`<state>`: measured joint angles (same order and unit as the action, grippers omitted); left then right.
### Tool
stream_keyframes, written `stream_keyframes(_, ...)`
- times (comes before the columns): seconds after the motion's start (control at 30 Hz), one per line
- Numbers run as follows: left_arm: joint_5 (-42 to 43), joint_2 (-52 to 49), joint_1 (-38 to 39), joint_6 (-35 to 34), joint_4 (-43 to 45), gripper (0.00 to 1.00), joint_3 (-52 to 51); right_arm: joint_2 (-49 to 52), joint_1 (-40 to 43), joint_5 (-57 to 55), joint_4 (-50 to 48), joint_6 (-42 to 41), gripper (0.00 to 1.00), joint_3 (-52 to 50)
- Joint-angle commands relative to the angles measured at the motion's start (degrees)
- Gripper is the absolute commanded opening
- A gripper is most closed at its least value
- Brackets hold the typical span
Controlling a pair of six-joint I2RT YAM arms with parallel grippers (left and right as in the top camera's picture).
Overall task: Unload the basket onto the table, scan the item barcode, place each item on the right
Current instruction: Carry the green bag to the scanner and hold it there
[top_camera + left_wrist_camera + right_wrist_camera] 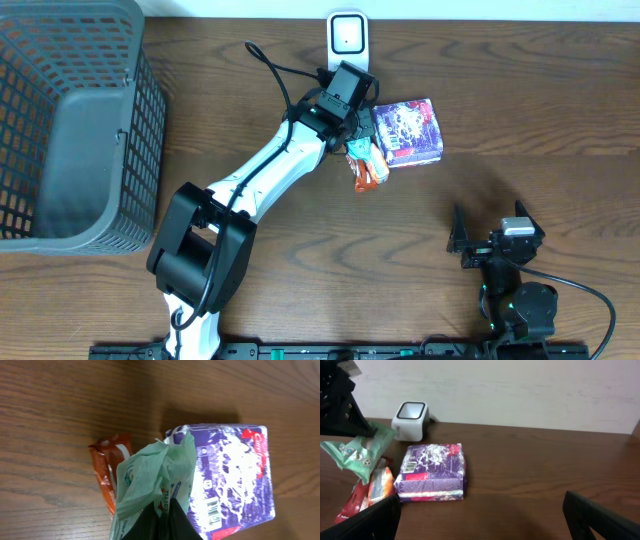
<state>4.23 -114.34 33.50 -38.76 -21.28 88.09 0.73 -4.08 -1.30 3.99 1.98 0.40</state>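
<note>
the left gripper [159,527] is clenched on one end of a crumpled green packet [150,480], its dark fingers [175,522] pinching the wrapper so that the rest of the packet fans out ahead of the tips. in the right wrist view the packet hangs from those tips, above the things on the wooden table [560,100].

directly past the packet's free end lies an orange snack packet [107,472], flat on the wood and partly covered from the left wrist camera by the green wrapper. to the other side of the closed jaws, just beside the green packet, a purple pack [235,475] lies flat with a small barcode showing near its corner closest to the fingers.

a white scanner [348,35] stands near the left gripper, just beyond the gripper's body at the edge by the wall, on the opposite side from the orange packet. a grey mesh basket [150,120] sits well apart from both grippers at the far end of the table.

the right gripper [488,215] is released, its jaws spread wide with nothing between them but bare wood. the purple pack, the green packet and the scanner all lie ahead of its open jaws, well apart from its fingertips.
</note>
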Motion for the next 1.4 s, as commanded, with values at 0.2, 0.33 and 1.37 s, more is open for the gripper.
stream_keyframes(0.2, 0.4, 1.4, 0.5, -5.1, 2.2, 0.08, 0.9, 0.0, 0.2, -0.5, 0.1, 0.4, 0.99, -0.1)
stream_keyframes(0.33, -2.0, -0.3, 1.0, -5.1, 3.7, 0.08, 0.9, 0.0, 0.2, -0.5, 0.1, 0.4, 0.99, -0.1)
stream_keyframes(1.37, -1.7, 19.0, 0.0, 4.4, -5.3, 0.75, 0.9, 0.0, 0.2, -0.5, 0.1, 0.4, 0.99, -0.1)
